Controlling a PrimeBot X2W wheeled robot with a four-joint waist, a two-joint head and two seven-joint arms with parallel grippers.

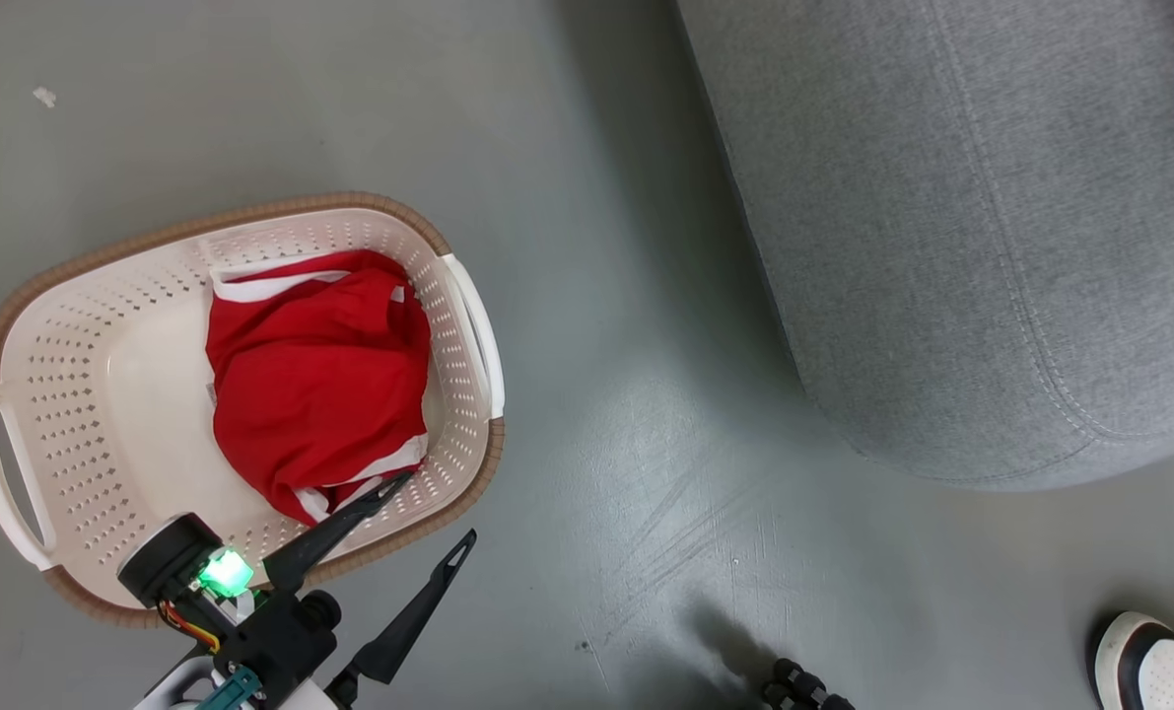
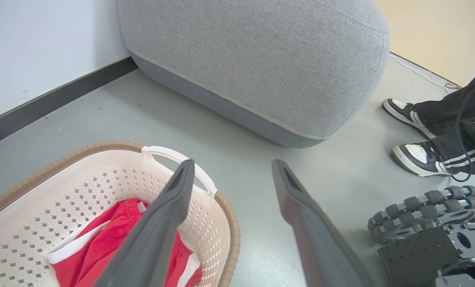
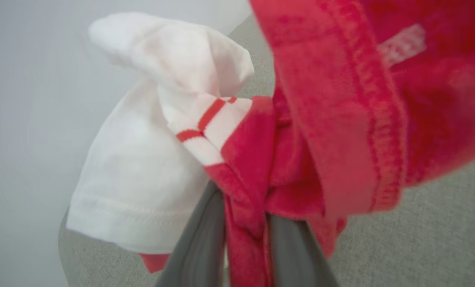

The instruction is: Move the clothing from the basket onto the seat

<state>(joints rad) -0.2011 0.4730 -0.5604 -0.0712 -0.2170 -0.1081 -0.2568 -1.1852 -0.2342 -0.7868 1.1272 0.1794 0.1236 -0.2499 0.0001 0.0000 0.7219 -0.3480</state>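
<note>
left gripper: spread wide apart, empty | right gripper: clamped tight onto clothing

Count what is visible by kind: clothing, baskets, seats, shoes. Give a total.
Red garments: 2 (basket garment, held garment)
Laundry basket: 1
Grey sofa: 1
Sneakers: 2
Total: 6

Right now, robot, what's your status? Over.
Left fingers open over the basket rim. Right fingers shut on a red-and-white garment at the seat. One red garment left in the basket. Person's shoes near the seat.
</note>
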